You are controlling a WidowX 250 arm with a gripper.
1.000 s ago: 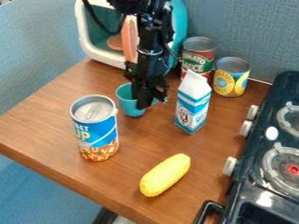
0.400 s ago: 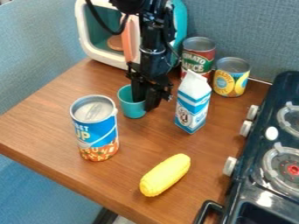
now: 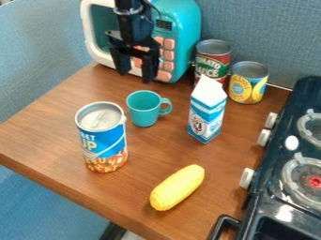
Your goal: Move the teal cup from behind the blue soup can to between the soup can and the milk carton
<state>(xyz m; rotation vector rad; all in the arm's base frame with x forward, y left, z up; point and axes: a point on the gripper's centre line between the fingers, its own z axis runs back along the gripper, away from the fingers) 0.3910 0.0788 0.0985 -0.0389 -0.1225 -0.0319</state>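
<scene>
Camera view: my jaws (image 3: 134,76) hang spread and empty before the toy microwave (image 3: 182,23), the teal cup (image 3: 143,118) upright on the bench (image 3: 50,126) nearby, toward the camera from them, its handle pointing to the carton (image 3: 207,115).

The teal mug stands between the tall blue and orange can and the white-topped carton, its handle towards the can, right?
No, the camera view shows the handle pointing towards the carton, not the can; the mug does stand between them.
</scene>
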